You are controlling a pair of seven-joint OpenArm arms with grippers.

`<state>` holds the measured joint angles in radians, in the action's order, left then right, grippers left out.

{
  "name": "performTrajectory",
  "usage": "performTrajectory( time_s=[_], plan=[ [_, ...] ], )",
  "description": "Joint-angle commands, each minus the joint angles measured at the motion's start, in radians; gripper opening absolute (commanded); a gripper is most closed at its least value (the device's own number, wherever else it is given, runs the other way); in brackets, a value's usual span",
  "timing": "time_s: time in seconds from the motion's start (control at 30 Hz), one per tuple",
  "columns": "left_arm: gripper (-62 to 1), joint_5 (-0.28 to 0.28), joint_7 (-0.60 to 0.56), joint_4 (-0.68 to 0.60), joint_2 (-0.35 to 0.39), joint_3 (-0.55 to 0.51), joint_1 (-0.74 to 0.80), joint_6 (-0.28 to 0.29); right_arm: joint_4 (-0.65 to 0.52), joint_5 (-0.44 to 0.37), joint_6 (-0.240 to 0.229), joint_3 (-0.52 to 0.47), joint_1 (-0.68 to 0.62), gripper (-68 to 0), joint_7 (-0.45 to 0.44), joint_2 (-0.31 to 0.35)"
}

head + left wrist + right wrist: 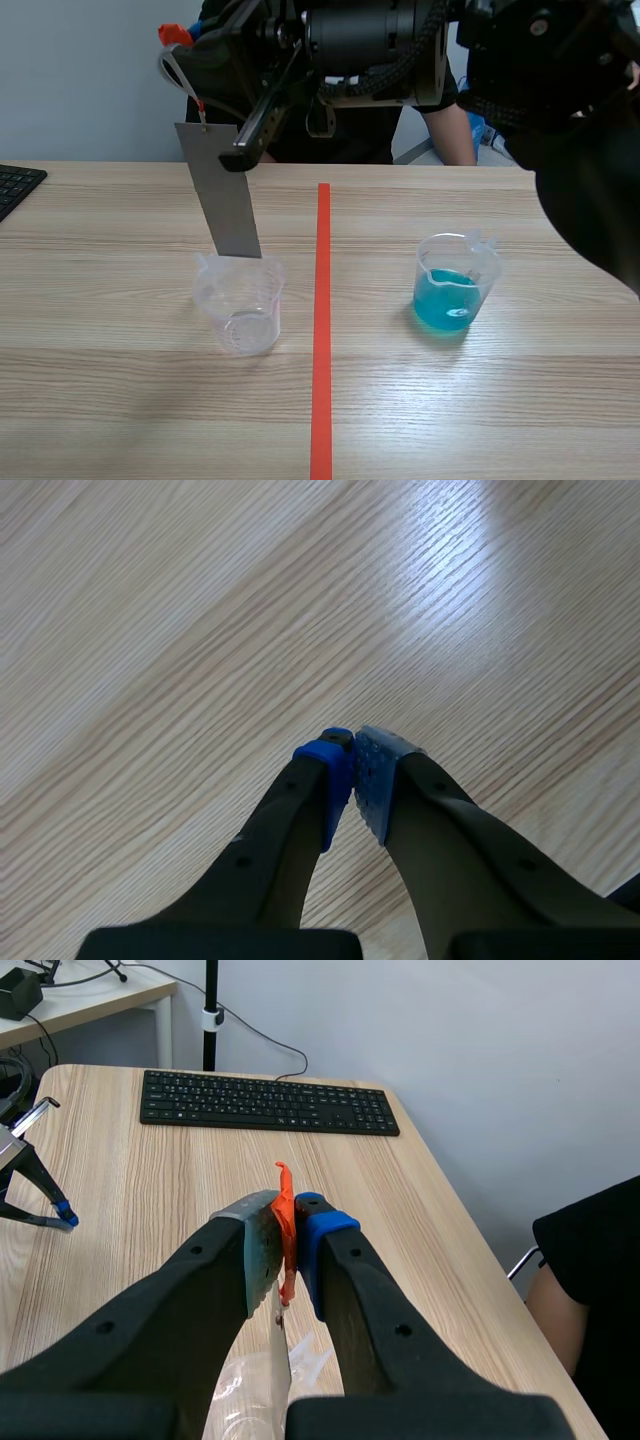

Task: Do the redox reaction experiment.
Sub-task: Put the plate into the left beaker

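Wood desk (500, 400), red tape line (322, 320) down the mid. R fingers (325, 1230) pinching orange tag (285, 1225). Grey metal strip (225, 195) hangs below it, tilted, upper left of frame, lower end at rim of empty clear beaker (240, 305), left of tape. Right of tape: beaker w/ blue liquid (455, 290). L fingers (330, 765) pressed together over desk.

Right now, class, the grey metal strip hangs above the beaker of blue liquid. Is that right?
No. The scene view shows the grey metal strip hanging above the empty clear beaker; the beaker of blue liquid stands apart, across the tape line.
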<state>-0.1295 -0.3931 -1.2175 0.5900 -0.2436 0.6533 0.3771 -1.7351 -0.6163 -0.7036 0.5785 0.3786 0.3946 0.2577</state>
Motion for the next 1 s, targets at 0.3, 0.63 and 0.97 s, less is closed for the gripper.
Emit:
performTrajectory(
  time_s=[0.3, 0.63, 0.97],
  plan=[
    [-56.8, 0.013, -0.008, -0.008, 0.003, -0.008, -0.003, -0.001, 0.080, 0.016, 0.005, 0.033, 0.023, -65.8, -0.068, -0.003],
    [-56.9, 0.013, -0.008, -0.008, 0.003, -0.008, -0.003, -0.001, 0.220, 0.141, 0.005, 0.085, 0.023, -65.8, -0.231, -0.019],
    [-56.8, 0.013, -0.008, -0.008, 0.003, -0.008, -0.003, -0.001, 0.369, 0.285, 0.012, 0.091, 0.023, -65.8, -0.402, -0.039]
  ],
)
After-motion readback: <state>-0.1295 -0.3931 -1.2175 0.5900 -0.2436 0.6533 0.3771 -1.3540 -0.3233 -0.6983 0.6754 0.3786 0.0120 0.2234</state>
